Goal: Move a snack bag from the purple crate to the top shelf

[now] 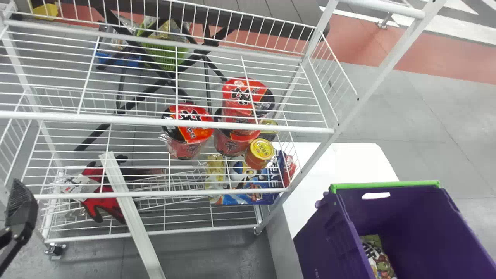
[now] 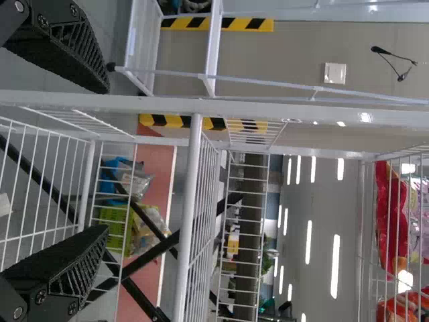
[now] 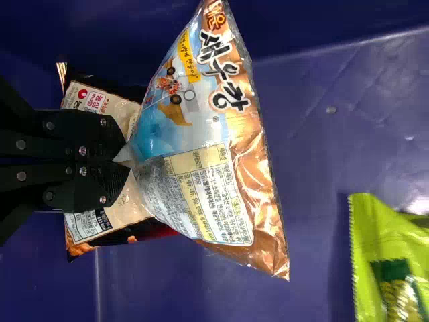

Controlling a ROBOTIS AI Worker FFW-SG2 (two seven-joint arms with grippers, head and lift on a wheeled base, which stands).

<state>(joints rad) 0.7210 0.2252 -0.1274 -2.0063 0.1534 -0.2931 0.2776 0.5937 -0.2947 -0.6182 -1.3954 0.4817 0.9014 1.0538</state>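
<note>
- Evidently, the right gripper is pinching the snack bag by its edge inside the purple crate, probably sparing the contents.
- The left gripper is waiting beside the rack, fingers apart.

In the crate, a snack bag sits between the right gripper's fingers, a second bag lies behind them, a third bag beyond their tips. The rack extends rightward from the left gripper's fingers.
</note>
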